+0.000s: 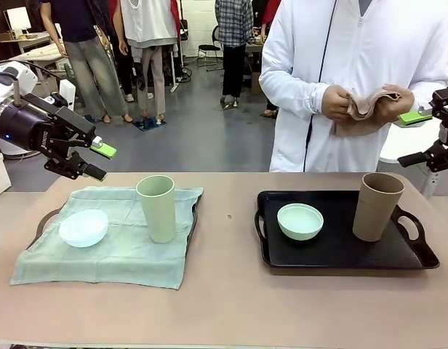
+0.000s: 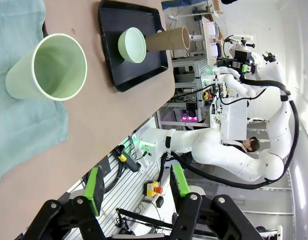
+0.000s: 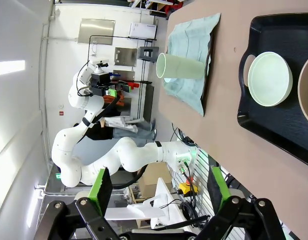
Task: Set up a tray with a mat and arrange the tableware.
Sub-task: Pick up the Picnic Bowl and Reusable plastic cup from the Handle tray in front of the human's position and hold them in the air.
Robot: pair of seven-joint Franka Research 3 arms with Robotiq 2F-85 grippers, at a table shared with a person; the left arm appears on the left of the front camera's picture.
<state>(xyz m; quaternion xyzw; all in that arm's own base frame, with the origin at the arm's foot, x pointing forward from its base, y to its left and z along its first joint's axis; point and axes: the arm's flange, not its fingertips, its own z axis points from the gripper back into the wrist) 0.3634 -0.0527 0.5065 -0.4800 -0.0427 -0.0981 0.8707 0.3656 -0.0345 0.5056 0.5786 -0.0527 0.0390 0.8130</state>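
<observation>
On the left tray [image 1: 44, 220] lies a teal mat [image 1: 115, 254] carrying a pale bluish-white bowl [image 1: 84, 227] and an upright pale green tumbler [image 1: 157, 208]. The bare black tray [image 1: 340, 251] on the right holds a mint green bowl [image 1: 300, 221] and a tan-brown tumbler [image 1: 377, 206]. My left gripper [image 1: 97, 161] hangs open above the left tray's far left corner, holding nothing. My right gripper [image 1: 414, 138] is open at the right edge, above the table. The left wrist view shows the green tumbler [image 2: 49, 67], mint bowl [image 2: 132, 45] and tan tumbler [image 2: 166, 40]. In the right wrist view are the green tumbler [image 3: 181, 67] and mint bowl [image 3: 270, 79].
A person in a white jacket stands at the far side behind the black tray, holding a folded tan cloth [image 1: 369, 107] in both hands close to my right gripper. Bare table lies between the two trays and along the near edge.
</observation>
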